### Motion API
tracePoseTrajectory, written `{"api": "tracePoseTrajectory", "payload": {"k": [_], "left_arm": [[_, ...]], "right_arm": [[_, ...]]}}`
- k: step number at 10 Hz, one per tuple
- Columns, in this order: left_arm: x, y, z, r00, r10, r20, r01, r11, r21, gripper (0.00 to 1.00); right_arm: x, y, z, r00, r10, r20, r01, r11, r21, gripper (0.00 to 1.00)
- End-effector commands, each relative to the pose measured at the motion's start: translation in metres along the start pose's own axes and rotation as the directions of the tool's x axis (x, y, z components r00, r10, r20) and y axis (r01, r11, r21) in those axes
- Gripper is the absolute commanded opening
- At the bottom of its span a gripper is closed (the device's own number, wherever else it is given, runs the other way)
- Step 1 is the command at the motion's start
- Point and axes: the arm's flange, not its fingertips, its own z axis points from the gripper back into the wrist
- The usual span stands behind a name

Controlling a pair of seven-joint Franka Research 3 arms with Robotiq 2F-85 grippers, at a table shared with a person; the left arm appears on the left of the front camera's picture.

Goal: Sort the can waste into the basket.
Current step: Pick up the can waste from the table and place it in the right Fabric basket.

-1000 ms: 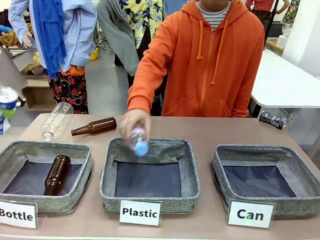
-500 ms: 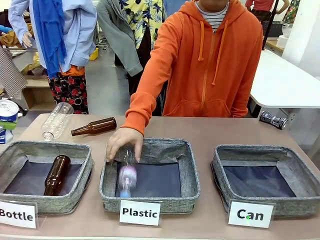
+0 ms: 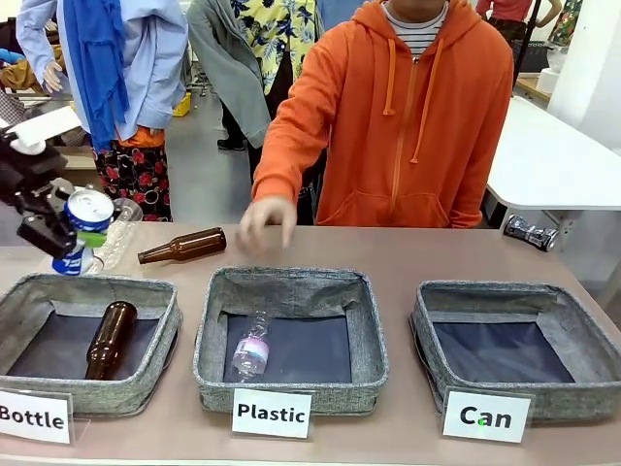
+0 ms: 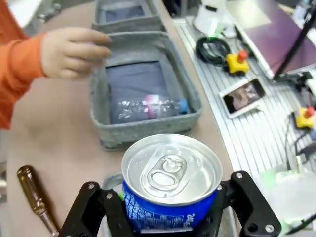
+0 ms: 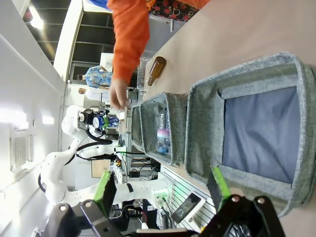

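Background shows grey floor (image 3: 207, 173), white side table (image 3: 553, 155).

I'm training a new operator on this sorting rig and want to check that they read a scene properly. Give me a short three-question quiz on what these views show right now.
1. True or false: the left gripper is shut on the blue can.
2. What lies in the "Plastic" basket?
A. a brown glass bottle
B. a clear plastic bottle
C. a black can
3. Fill in: the "Can" basket stands at the robot's ___ end of the row.

Key: 1 true; 2 B; 3 right.
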Motion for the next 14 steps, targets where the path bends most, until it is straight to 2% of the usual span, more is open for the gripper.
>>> {"api": "tracePoseTrajectory", "payload": {"k": [1,2,3,4,5,6,7,8,9,10,11,12,13,14], "left_arm": [[-0.012,-0.009,0.000,0.999,0.042,0.009,-0.042,0.998,0.051,0.00],[-0.010,-0.016,-0.008,1.000,0.020,0.009,-0.020,0.999,0.026,0.00],[0.003,-0.024,-0.020,0.999,0.007,-0.032,-0.004,0.996,0.091,0.00],[0.025,-0.031,-0.038,1.000,0.002,-0.018,0.000,0.995,0.103,0.00],[0.058,-0.035,-0.060,0.994,-0.028,0.107,0.017,0.994,0.106,0.00],[0.092,-0.035,-0.082,0.990,-0.077,0.119,0.062,0.990,0.130,0.00],[0.138,-0.031,-0.108,0.983,-0.117,0.142,0.098,0.986,0.134,0.00],[0.182,-0.027,-0.133,0.983,-0.149,0.108,0.138,0.985,0.106,0.00],[0.228,-0.024,-0.166,0.984,-0.160,0.081,0.155,0.986,0.057,0.00],[0.272,-0.022,-0.206,0.983,-0.176,0.046,0.176,0.984,0.012,0.00],[0.316,-0.018,-0.246,0.974,-0.227,0.022,0.226,0.973,0.042,0.00],[0.359,-0.012,-0.291,0.972,-0.236,0.008,0.236,0.972,-0.004,0.00],[0.391,-0.004,-0.327,0.973,-0.231,-0.024,0.231,0.973,0.004,0.00],[0.417,0.009,-0.361,0.977,-0.210,-0.040,0.210,0.978,0.003,0.00]], "right_arm": [[0.003,0.001,0.000,1.000,0.027,0.012,-0.027,0.999,0.021,1.00],[0.003,0.001,0.000,1.000,0.027,0.012,-0.027,0.999,0.021,1.00],[0.003,0.001,0.000,1.000,0.027,0.012,-0.027,0.999,0.021,1.00],[0.000,0.000,0.000,1.000,0.000,0.000,0.000,1.000,0.000,1.00],[-0.012,0.015,0.014,0.996,0.018,-0.087,-0.021,0.999,-0.033,1.00],[-0.024,0.021,0.036,0.980,0.019,-0.200,-0.048,0.989,-0.141,1.00],[-0.037,0.023,0.069,0.960,0.073,-0.269,-0.137,0.964,-0.229,1.00],[-0.049,0.021,0.101,0.952,0.113,-0.284,-0.192,0.943,-0.270,1.00],[-0.061,0.015,0.130,0.947,0.159,-0.278,-0.241,0.926,-0.291,1.00],[-0.071,0.006,0.152,0.953,0.193,-0.234,-0.262,0.912,-0.315,1.00],[-0.078,-0.006,0.167,0.954,0.218,-0.204,-0.275,0.907,-0.320,1.00],[-0.085,-0.023,0.182,0.955,0.236,-0.179,-0.280,0.915,-0.291,1.00],[-0.088,-0.037,0.191,0.957,0.238,-0.165,-0.275,0.927,-0.255,1.00],[-0.088,-0.050,0.198,0.967,0.232,-0.106,-0.251,0.943,-0.221,1.00]]}}
